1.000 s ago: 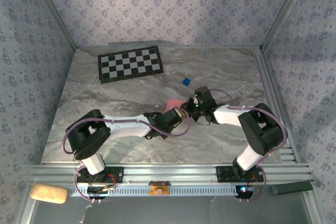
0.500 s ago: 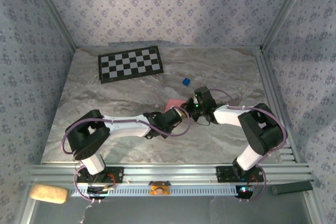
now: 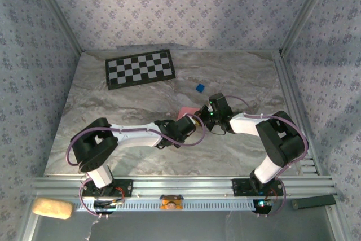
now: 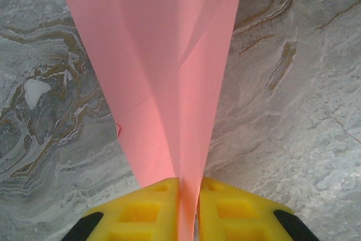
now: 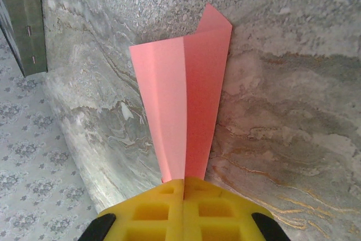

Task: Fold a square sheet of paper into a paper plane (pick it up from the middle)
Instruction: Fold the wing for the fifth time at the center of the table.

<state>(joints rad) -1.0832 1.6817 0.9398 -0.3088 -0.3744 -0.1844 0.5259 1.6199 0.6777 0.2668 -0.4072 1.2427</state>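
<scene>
- Left gripper (image 4: 189, 198), reaching in at mid-table: its yellow fingers (image 4: 141, 210) are part open around the folded edge of the paper plane (image 4: 163, 55), with a small gap between them.
- The paper plane, salmon-pink and part-folded, is between the two grippers over the marble table (image 3: 113, 105). Its centre crease runs away from the pinch and one flap fans loose.
- Right gripper (image 5: 183, 187): pressed together on the same paper, pads meeting along the crease.
- The step in hand appears to be sharpening the centre fold. It should go best with both pinches on the crease line, a gentle, even pull between them and no wrist twist, since thin paper skews or tears easily.
</scene>
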